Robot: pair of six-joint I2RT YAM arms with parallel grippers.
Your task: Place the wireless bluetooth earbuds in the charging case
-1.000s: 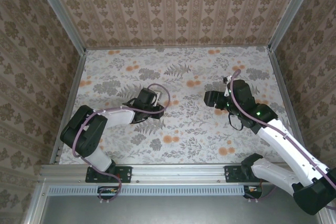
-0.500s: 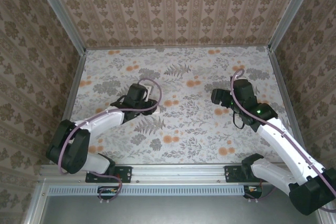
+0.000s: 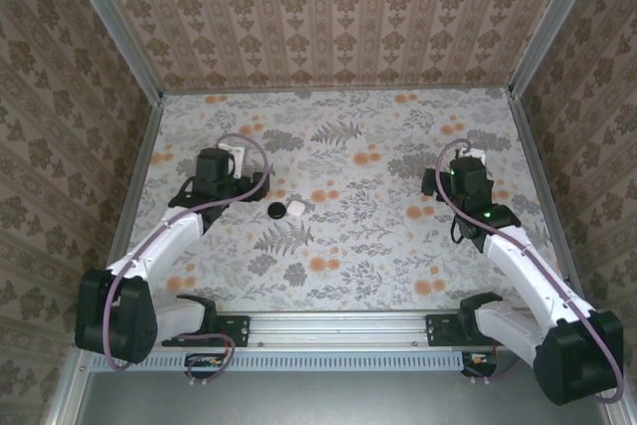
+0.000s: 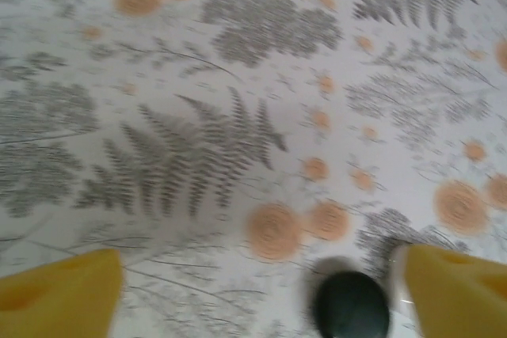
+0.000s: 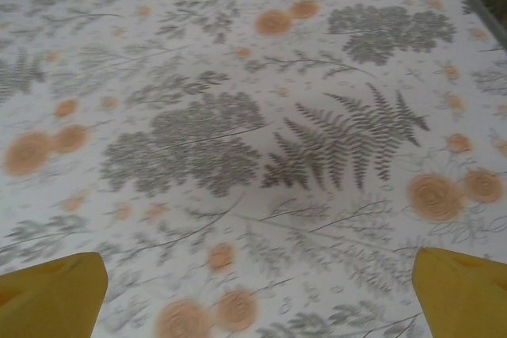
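- Task items: a small black round piece [image 3: 276, 210] and a small white piece [image 3: 296, 208] lie side by side on the table [image 3: 348, 256], left of its middle, black on the left. From above they are just beside each other; I cannot tell whether they touch.
- Identity: at this size I cannot say whether each piece is an earbud or a case.
- Left wrist view: the black piece sits at the bottom edge, blurred, just inside my right-hand finger. Only a white sliver of the other piece shows, and that finger hides the rest.
- My left gripper [image 4: 257, 290]: released, with the yellow fingers [image 4: 59, 290] wide apart and nothing between them. It is above bare cloth, near the two pieces and apart from them.
- My right gripper [image 5: 261, 282]: likewise released and empty, over the right side of the table — well apart from both pieces.
- Surroundings: floral table cover and patterned walls [image 3: 328, 7] on three sides. A purple cable [image 3: 261, 151] loops beside my left wrist.
- Obstructions: nothing lies between either gripper and the pieces.
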